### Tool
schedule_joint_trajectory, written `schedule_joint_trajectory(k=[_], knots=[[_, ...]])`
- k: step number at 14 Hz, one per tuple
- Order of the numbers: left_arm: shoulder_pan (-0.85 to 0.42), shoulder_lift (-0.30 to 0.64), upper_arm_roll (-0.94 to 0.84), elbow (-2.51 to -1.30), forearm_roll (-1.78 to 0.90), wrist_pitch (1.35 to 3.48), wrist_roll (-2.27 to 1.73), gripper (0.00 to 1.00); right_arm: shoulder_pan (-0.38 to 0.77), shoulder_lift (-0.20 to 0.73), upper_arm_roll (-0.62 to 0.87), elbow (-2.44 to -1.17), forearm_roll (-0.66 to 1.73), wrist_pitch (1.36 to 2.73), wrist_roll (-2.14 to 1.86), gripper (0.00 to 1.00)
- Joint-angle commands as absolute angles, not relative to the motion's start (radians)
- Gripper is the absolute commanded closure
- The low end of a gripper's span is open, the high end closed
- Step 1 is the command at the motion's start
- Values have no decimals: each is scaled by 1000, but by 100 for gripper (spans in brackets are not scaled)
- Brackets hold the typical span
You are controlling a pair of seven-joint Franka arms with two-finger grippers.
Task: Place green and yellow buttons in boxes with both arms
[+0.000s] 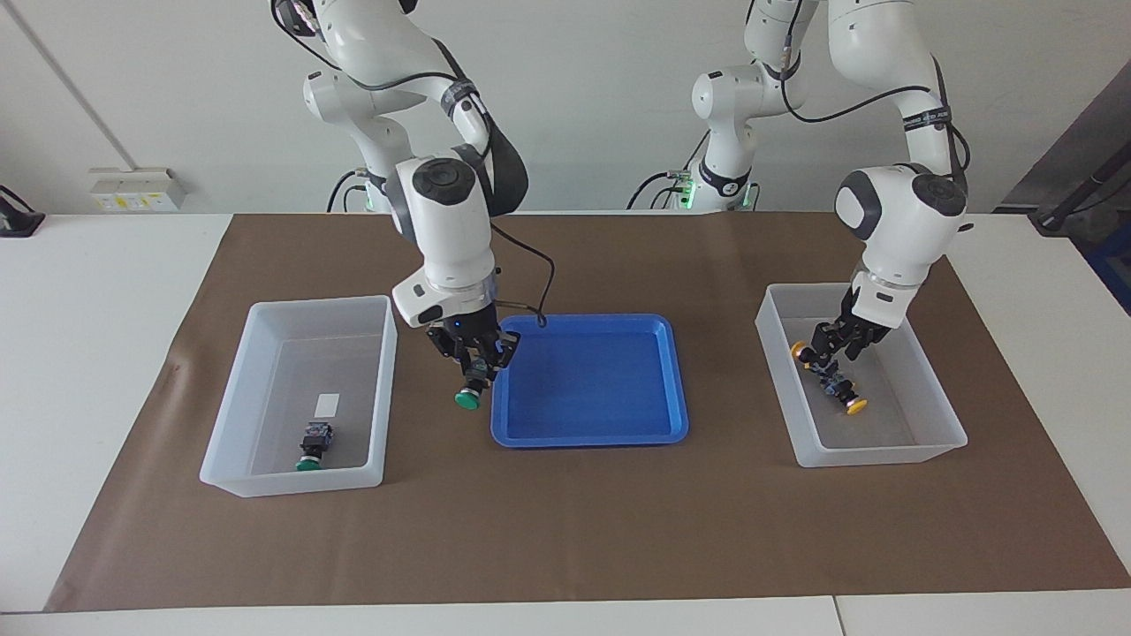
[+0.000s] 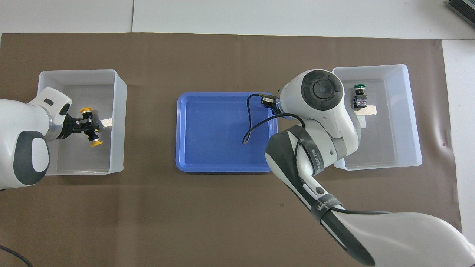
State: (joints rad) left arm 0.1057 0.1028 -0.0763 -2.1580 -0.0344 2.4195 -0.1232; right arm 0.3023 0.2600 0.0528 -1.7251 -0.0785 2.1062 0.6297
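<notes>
My right gripper (image 1: 477,364) is shut on a green button (image 1: 468,397) and holds it cap down, over the mat between the right arm's box (image 1: 265,311) and the blue tray; in the overhead view the arm hides them. A second green button (image 1: 314,442) lies in that box (image 2: 412,111), and it also shows in the overhead view (image 2: 360,97). My left gripper (image 1: 826,353) is low inside the other box (image 1: 938,442), opening to let go of a yellow button (image 1: 802,352). The second yellow button (image 1: 848,397) lies on that box's floor, right beside it.
A shallow blue tray (image 1: 588,435) lies at the middle of the brown mat (image 1: 565,530), between the two boxes, with nothing in it. A black cable from the right arm's wrist hangs over its corner (image 2: 248,133). A white label (image 1: 328,405) lies in the right arm's box.
</notes>
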Motion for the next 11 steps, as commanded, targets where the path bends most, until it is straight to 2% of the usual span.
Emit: schedule_joint_trajectory(k=[1,3,5,7,11], knots=[[107,90,-69,-2137,-49,2419,-101,0,217,167,61,-1827,-57,2077,474,100],[98,97,-69,-2073,-48,2370,-104,0,163,131,61,-1871,-57,2077,373,100],[94,101,-71,-1976,-38,2249,-98,0,79,132,61,-1890,-57,2100,231,100],[84,101,-75,-1896,-35,2145,-86,0,8,150,61,-1894,-55,2138,91,100],[9,71,-80,-1826,55,1973,-78,0,-80,244,61,-1891,-55,2245,-47,100]])
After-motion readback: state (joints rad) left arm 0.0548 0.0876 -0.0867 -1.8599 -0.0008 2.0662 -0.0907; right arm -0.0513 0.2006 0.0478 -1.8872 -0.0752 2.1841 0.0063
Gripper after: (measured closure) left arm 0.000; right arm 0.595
